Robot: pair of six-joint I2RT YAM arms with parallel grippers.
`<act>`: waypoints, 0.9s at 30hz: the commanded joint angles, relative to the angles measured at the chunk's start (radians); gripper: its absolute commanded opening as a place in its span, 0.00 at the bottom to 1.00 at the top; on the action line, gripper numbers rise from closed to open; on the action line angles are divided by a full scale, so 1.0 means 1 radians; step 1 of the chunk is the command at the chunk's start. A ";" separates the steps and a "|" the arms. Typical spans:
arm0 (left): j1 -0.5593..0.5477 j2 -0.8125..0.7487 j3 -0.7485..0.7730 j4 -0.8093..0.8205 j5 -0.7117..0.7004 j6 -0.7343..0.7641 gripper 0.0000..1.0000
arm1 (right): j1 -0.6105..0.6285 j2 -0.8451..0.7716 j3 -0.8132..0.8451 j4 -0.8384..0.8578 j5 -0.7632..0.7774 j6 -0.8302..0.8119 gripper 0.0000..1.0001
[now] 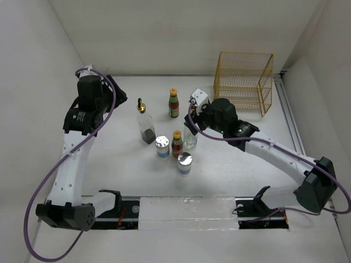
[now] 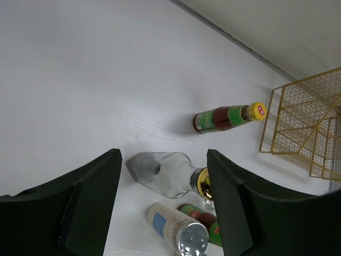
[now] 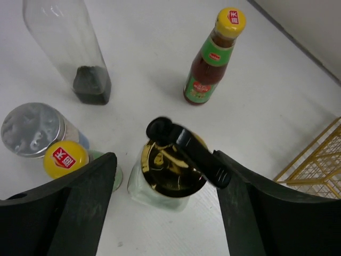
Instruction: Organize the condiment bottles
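Observation:
Six bottles stand mid-table. A tall clear glass bottle (image 1: 145, 125) with a gold top stands left, and a red-brown sauce bottle (image 1: 174, 103) stands behind. A second sauce bottle (image 1: 177, 143) stands between a silver-lidded white jar (image 1: 162, 147) and the second clear bottle (image 1: 190, 137). Another white jar (image 1: 185, 163) is nearest. My right gripper (image 3: 165, 213) is open, with its jaws on either side of the second clear bottle's gold top (image 3: 170, 170), not touching. My left gripper (image 2: 165, 213) is open and empty. It is held high at the far left, looking toward the tall clear bottle (image 2: 162, 173).
A yellow wire rack (image 1: 245, 81) stands at the back right, close to the right wall; it also shows in the left wrist view (image 2: 309, 133). White walls enclose the table at the back and on both sides.

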 commanded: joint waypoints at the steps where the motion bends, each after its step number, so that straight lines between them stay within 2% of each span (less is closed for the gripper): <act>1: -0.007 0.005 0.041 0.030 0.010 0.005 0.61 | 0.008 0.019 0.057 0.117 0.037 0.000 0.76; 4: -0.007 0.005 0.041 0.030 0.021 0.005 0.61 | 0.008 0.030 0.057 0.138 0.037 0.010 0.65; 5: -0.007 0.005 0.041 0.030 0.021 0.005 0.61 | 0.008 0.039 0.057 0.154 0.037 0.010 0.55; 7: -0.007 0.005 0.041 0.030 0.021 0.005 0.61 | 0.008 0.039 0.057 0.154 0.037 0.010 0.48; 8: -0.007 0.005 0.041 0.039 0.021 0.005 0.61 | 0.008 0.039 0.057 0.154 0.037 0.010 0.42; 9: -0.007 0.005 0.032 0.039 0.021 0.005 0.60 | 0.008 0.049 0.057 0.154 0.037 0.010 0.30; 11: -0.007 0.005 0.032 0.039 0.021 0.005 0.60 | 0.008 0.049 0.057 0.165 0.046 0.010 0.18; 12: -0.007 0.005 0.032 0.039 0.030 0.005 0.60 | 0.008 0.033 0.057 0.165 0.046 0.010 0.09; 13: -0.007 0.005 0.023 0.039 0.030 0.005 0.60 | 0.008 0.024 0.077 0.165 0.055 0.010 0.06; 16: -0.007 0.005 0.023 0.039 0.030 -0.005 0.60 | -0.001 -0.008 0.186 0.148 0.075 0.010 0.00; 18: -0.007 0.005 0.013 0.039 0.039 -0.005 0.59 | -0.038 -0.008 0.270 0.106 0.086 0.010 0.00; 19: -0.007 0.005 0.013 0.039 0.039 -0.014 0.59 | -0.053 -0.008 0.363 0.090 0.086 0.010 0.00; 24: -0.007 0.016 0.013 0.017 0.039 -0.014 0.57 | -0.158 0.096 0.652 -0.042 0.077 0.010 0.00; 27: -0.007 0.016 -0.006 0.017 0.039 -0.024 0.57 | -0.234 0.173 0.798 -0.055 0.057 0.010 0.00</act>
